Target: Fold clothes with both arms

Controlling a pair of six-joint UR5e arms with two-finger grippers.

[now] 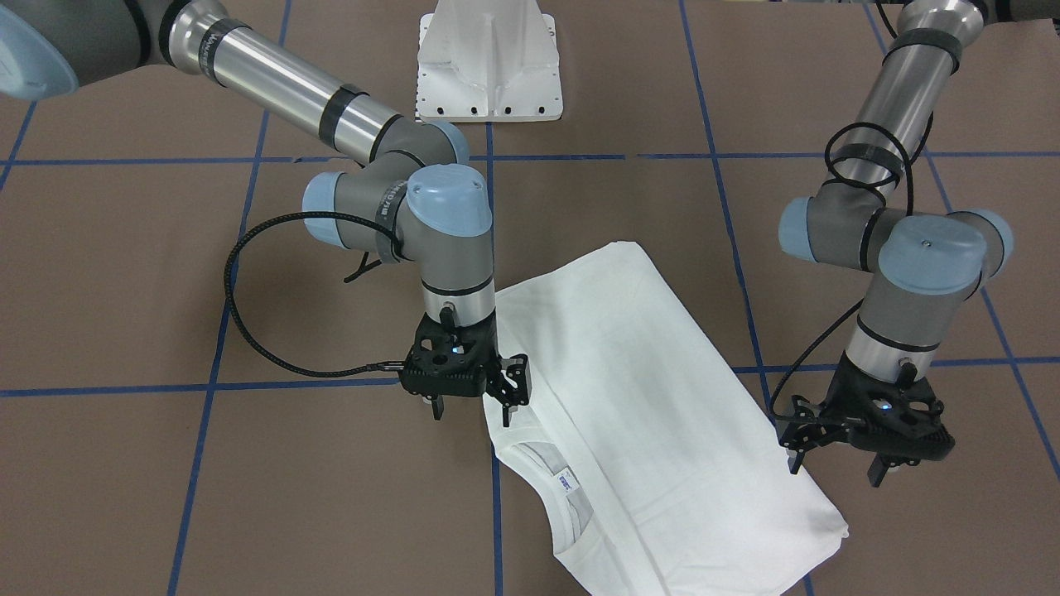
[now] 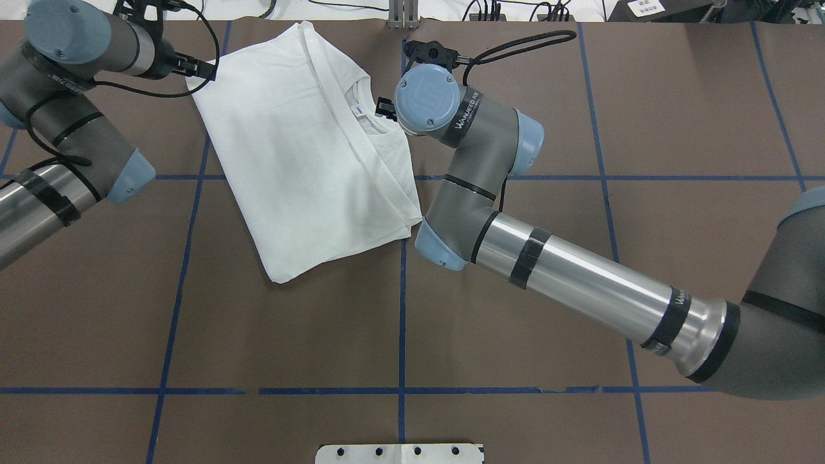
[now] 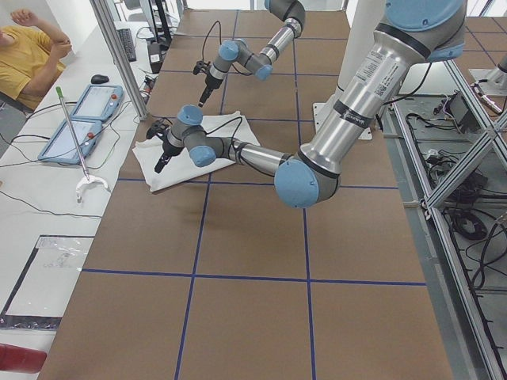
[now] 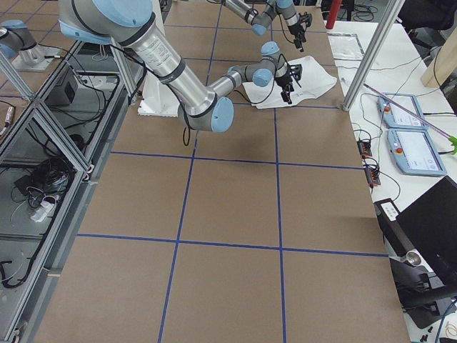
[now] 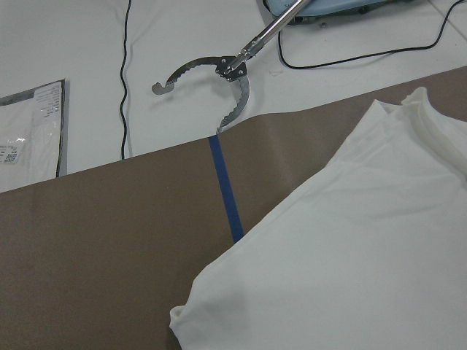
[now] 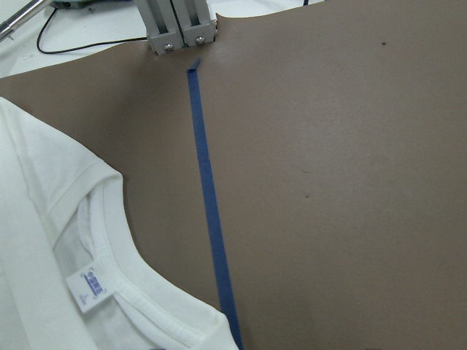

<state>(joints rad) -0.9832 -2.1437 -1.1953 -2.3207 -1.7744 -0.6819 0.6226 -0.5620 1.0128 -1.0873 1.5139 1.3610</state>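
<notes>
**Status: both grippers open, flanking the folded shirt**

Directions are read on the overhead view as a clock face, with 12 o'clock at the table's far edge.

1. **Workpiece.** The white shirt [image 1: 646, 397] lies flat on the brown table [image 1: 248, 497], at about 11 o'clock from the table centre. It forms a narrow oblong set askew to the blue tape lines [image 1: 207, 389]. No sleeves show, so they are judged to be tucked inside. The collar [image 1: 571, 517] and its label [image 1: 566, 480] face up along one long edge, about midway.

2. **Right gripper** [image 1: 472, 410]. It is at 2 o'clock from the shirt's centre. The fingers are spread and hold nothing. One hangs over the shirt's long edge beside the collar, the other over bare table. This straddle suits closing on that edge.

3. **Left gripper** [image 1: 838, 470]. It is at 10 o'clock from the shirt's centre. The fingers are spread and empty. It stands just beside the opposite long edge, apart from the cloth. Its wrist view looks onto the shirt's end corners.

4. **Assessment.** The crosswise fold, hem up to the collar, appears complete. The left gripper is by a far corner, the right by the collar midway along the opposite edge. This is probably so both edges can be lifted together for the next fold. Uneven grasp heights would skew the fold.
</notes>
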